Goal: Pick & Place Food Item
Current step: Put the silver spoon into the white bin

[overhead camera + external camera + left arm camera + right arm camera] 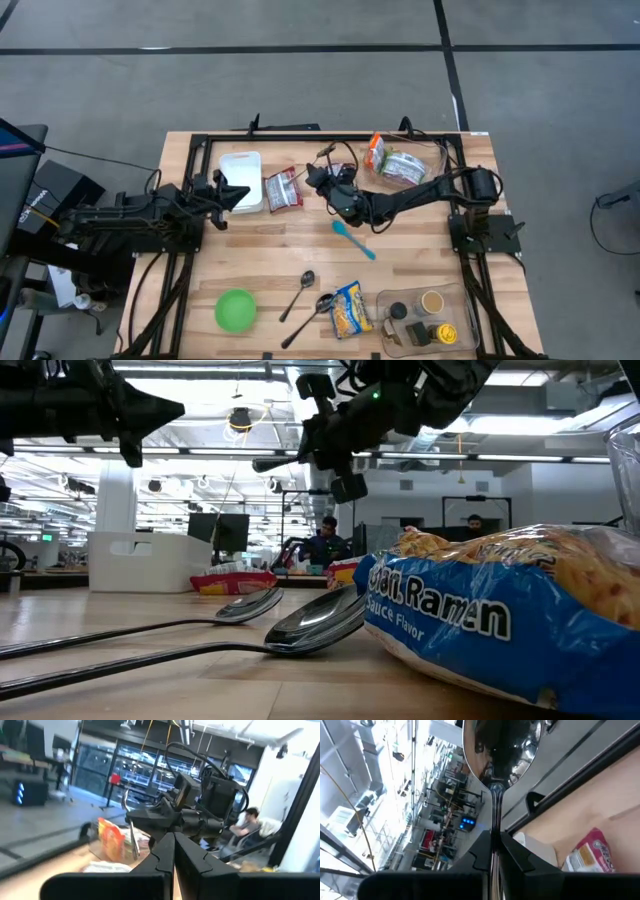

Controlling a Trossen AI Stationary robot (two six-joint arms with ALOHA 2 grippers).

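Jaws clenched on both arms. Right gripper (493,851) grips a metal spoon (500,745) by the handle, bowl pointing out ahead, held up off the desk (300,250) near the back centre, beside the red snack packet (283,188). Left gripper (243,193) holds nothing and hovers over the white container (240,166) at back left. Ramen packet (348,308) lies flat at the front edge, two more spoons (297,294) just left of it, green bowl (235,309) further left, blue spatula (354,240) mid-desk.
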